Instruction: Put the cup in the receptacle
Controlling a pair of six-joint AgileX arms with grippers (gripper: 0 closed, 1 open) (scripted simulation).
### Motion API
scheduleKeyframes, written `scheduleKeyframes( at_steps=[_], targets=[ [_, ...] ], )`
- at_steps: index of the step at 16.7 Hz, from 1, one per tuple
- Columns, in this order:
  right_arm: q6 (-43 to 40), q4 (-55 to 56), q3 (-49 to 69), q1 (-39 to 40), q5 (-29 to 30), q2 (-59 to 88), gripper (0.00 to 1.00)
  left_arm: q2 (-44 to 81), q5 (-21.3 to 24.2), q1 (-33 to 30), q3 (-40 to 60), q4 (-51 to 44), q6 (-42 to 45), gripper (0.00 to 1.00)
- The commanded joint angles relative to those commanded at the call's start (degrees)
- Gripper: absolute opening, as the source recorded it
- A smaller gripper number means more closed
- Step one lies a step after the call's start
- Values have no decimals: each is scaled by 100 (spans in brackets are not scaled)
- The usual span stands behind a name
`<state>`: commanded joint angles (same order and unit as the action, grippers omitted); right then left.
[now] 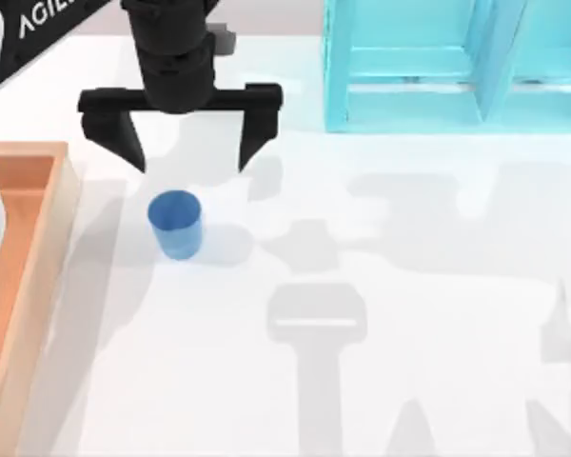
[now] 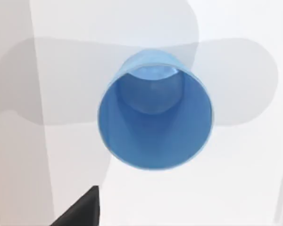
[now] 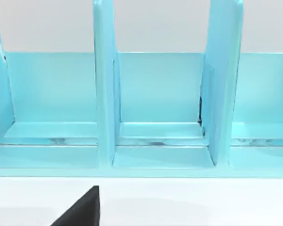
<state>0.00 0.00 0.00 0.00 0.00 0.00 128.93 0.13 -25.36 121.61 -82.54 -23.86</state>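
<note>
The small blue cup (image 1: pixel 176 224) stands upright on the white table, a little to the right of the receptacle (image 1: pixel 65 205), a wooden-rimmed tray with an orange-brown floor at the left edge. My left gripper (image 1: pixel 190 165) hangs open just behind the cup, its two black fingers (image 1: pixel 128 143) spread wider than the cup and holding nothing. The left wrist view looks down into the cup (image 2: pixel 154 110), open mouth up and empty. A black part of my right gripper (image 3: pixel 81 211) faces the turquoise shelf.
A turquoise shelf unit (image 1: pixel 428 67) with upright dividers stands at the back right, seen close in the right wrist view (image 3: pixel 155 94). White table stretches in front of and to the right of the cup.
</note>
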Motion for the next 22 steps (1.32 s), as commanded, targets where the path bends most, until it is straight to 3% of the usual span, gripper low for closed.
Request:
scheduleKeyframes(
  at_steps=[9,14,22],
  targets=[
    [0,0,0,0,0,0,100,181,7,-13,-1761,1953,11,100],
    [0,0,0,0,0,0,100,212,7,-17,-1922,2121,8,100],
    [0,0,0,0,0,0,100,212,7,-17,-1922,2121,8,40]
  ],
)
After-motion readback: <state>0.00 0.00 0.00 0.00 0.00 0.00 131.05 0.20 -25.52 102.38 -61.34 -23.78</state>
